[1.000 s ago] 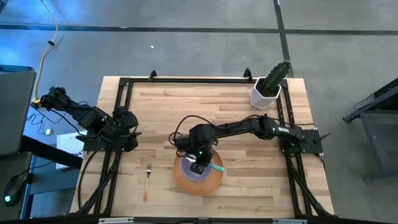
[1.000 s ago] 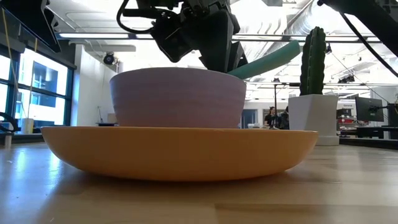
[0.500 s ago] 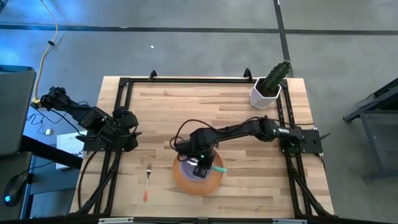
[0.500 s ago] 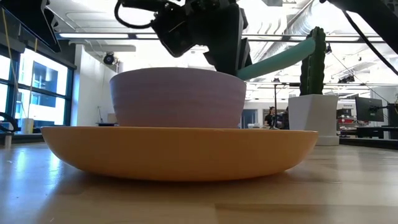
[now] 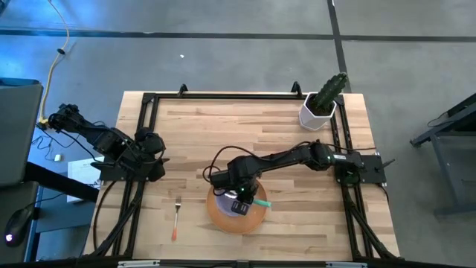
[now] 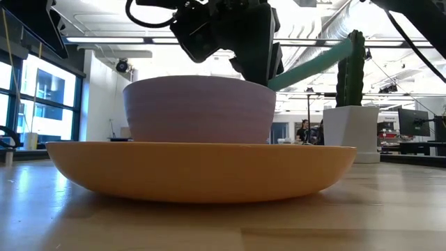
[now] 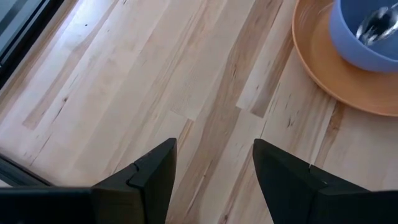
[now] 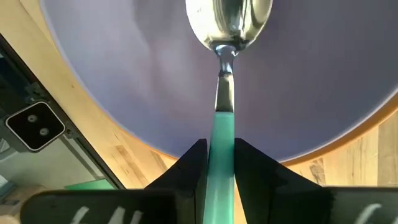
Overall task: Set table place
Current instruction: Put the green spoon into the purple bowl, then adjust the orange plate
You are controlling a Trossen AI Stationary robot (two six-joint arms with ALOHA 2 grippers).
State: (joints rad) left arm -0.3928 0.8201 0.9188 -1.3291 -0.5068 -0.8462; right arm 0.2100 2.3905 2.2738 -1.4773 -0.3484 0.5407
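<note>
A lavender bowl [image 5: 225, 198] stands on a round orange plate [image 5: 236, 218] near the table's front middle. My right gripper [image 5: 239, 199] hangs over the bowl, shut on a teal-handled metal spoon [image 8: 229, 18]. The spoon's metal head is inside the bowl, and the bowl's wall [image 6: 200, 109] hides it in the low view. A small orange-handled fork [image 5: 177, 218] lies flat on the table [image 5: 193, 134], left of the plate. My left gripper [image 7: 214, 162] is open and empty at the table's left side. My right gripper pinches the spoon's teal handle [image 8: 222, 130] between its two fingers, near the handle's metal-neck end. The fingers [image 8: 191, 163] slant down from above and cross the handle steeply. The handle's free end [image 6: 317, 61] sticks up and out toward the table's right. Whether the head touches the bowl, I cannot tell.
A white pot [image 5: 314, 115] with a cactus [image 5: 331, 91] stands at the far right corner. A black metal frame [image 5: 223, 95] edges the table. Bare wood lies across the far half and between the fork and my left gripper.
My right gripper has gone a little toward the table's near edge over the bowl, still shut on the spoon. The teal handle's free end has risen slightly and reaches farther toward the table's right.
</note>
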